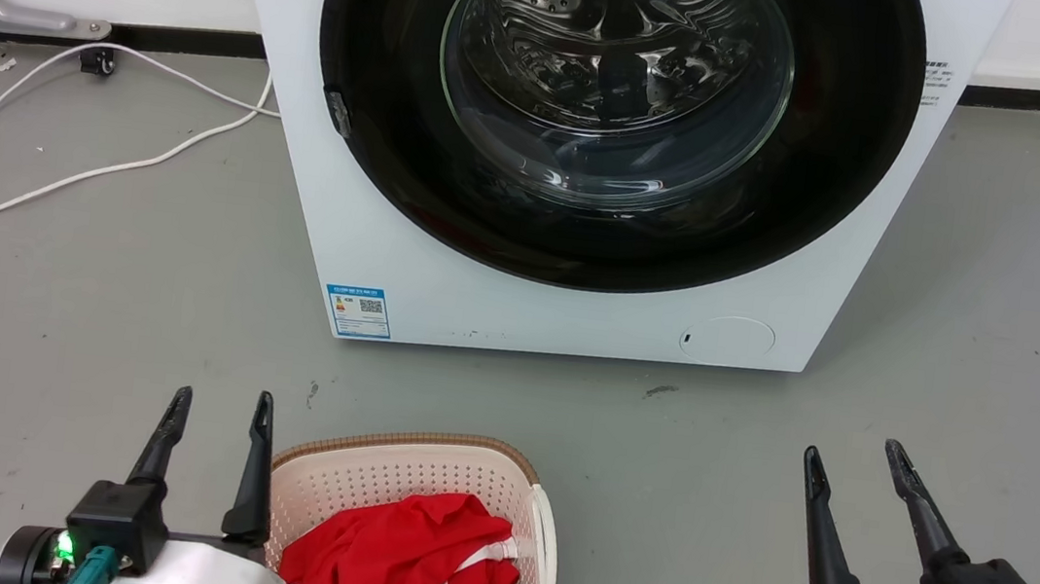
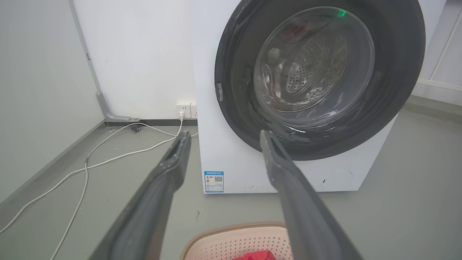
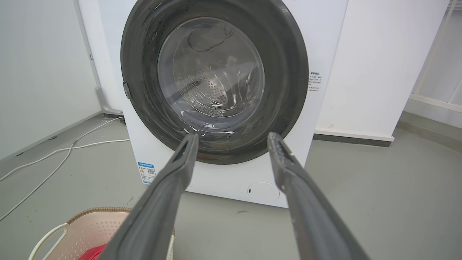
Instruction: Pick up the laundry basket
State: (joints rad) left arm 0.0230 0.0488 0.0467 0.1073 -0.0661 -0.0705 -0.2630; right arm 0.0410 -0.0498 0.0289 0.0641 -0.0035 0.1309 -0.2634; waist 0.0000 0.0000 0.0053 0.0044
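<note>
Our laundry basket [image 1: 381, 480] sits on the grey floor [image 1: 139, 288] in front of the washing machine [image 1: 527, 317], with red cloth [image 1: 412, 554] inside. Our left gripper [image 1: 224, 395] hovers just beside its left rim, fingers apart and empty. Our right gripper [image 1: 854, 450] hangs well off to the right, fingers apart too.

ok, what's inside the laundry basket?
A bunched red cloth with white parts lies inside the laundry basket, covering its floor. Anything beneath the cloth is hidden, and the basket's near end is out of frame.
</note>
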